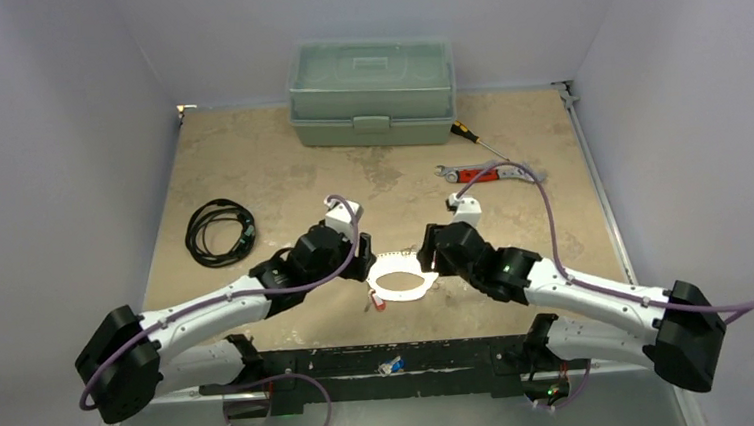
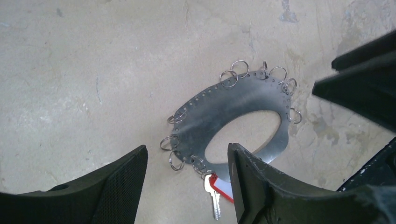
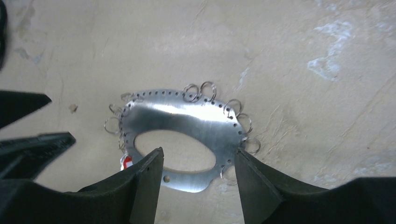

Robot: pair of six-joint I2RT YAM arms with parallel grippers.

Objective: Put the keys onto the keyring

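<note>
We see the flat oval keyring of dull silver metal [image 2: 210,121], its punched edge carrying small wire rings [image 2: 229,78], lying on the rough beige table [image 2: 93,70]. A silver key with red plastic tag [image 2: 223,187] lies at its seven o'clock. The left tool [image 2: 187,151] at nine o'clock and the right tool [image 3: 198,154] at three o'clock stand with fingers apart, holding nothing.

Keyring [image 1: 401,279]: laid flat on table [image 1: 248,152], between left gripper [image 2: 187,149] and right gripper [image 3: 198,151].
Key [image 2: 215,200]: placed at keyring's near edge.
Toolbox [image 1: 372,91]: set behind, at far edge.
Cable [image 1: 220,231]: laid left.
Wrench [image 1: 488,174]: laid right, before screwdriver [image 1: 476,138].
</note>
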